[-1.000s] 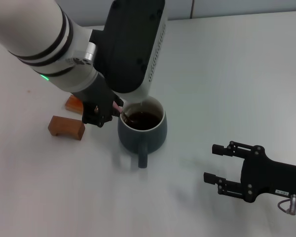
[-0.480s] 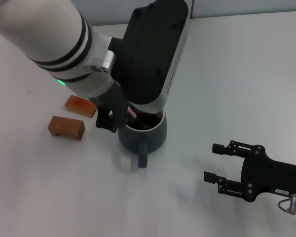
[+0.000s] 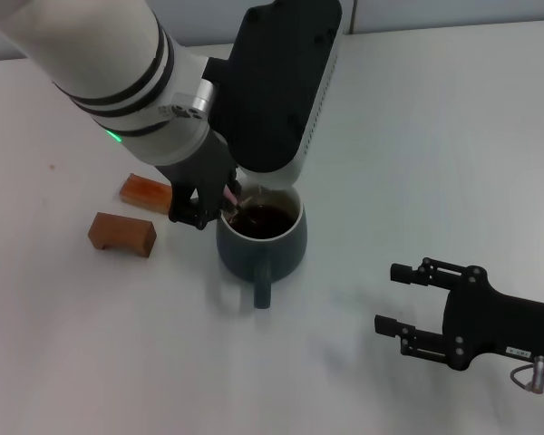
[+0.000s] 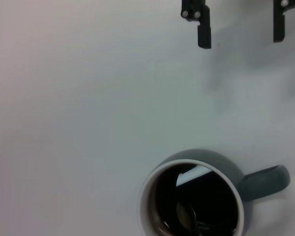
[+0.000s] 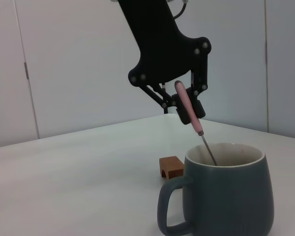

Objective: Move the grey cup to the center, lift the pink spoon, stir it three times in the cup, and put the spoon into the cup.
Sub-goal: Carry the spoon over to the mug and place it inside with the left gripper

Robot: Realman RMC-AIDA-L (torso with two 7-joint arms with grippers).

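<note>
My left gripper (image 5: pixel 187 105), jaws clamped on pink spoon (image 5: pixel 188 107), bowl dipped in grey cup (image 3: pixel 261 240); right gripper (image 3: pixel 401 298) jaws apart, idle on bench (image 3: pixel 435 136).

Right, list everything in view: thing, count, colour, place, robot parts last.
grey cup: one, dark grey-blue, whitish inner rim, dark brown liquid inside, mid-table, handle toward the robot.
pink spoon: one, pink handle, metal neck, tilted, bowl down in the cup.
wooden blocks: two, brown, on the table to the robot's left of the cup.
table: one, white.
left tool: black, above the cup's rim, shut on the spoon handle.
right tool: black, open, near the table's right front, apart from the cup.
</note>
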